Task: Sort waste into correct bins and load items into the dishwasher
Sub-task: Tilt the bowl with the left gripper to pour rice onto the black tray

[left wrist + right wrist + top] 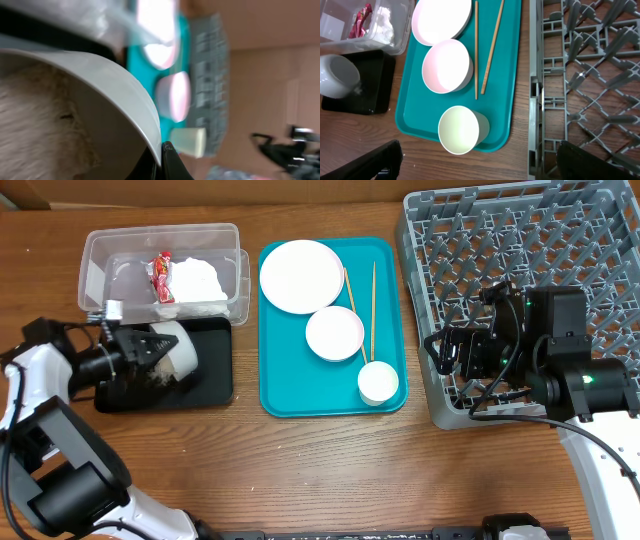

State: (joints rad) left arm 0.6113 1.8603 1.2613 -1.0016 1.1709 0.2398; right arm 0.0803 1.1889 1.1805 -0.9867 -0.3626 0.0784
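Observation:
My left gripper (150, 346) is shut on the rim of a white bowl (180, 346), which it holds tipped on its side over the black tray (214, 370). In the left wrist view the rim (150, 120) is pinched between the fingertips, and whitish rice (35, 115) clings inside. The clear tub (160, 255) holds the red-and-white wrapper (162, 278) and the napkin (198, 280). On the teal tray (290, 395) lie the plate (301, 275), other white bowl (334, 333), cup (378, 382) and two chopsticks (373, 300). My right gripper (440, 355) hangs open and empty at the left edge of the dish rack (520, 240).
The right wrist view looks down on the cup (459, 130), the white bowl (446, 66) and the rack's wall (535, 95), with bare wooden table (420, 160) between its fingers. Wood shows along the table's front.

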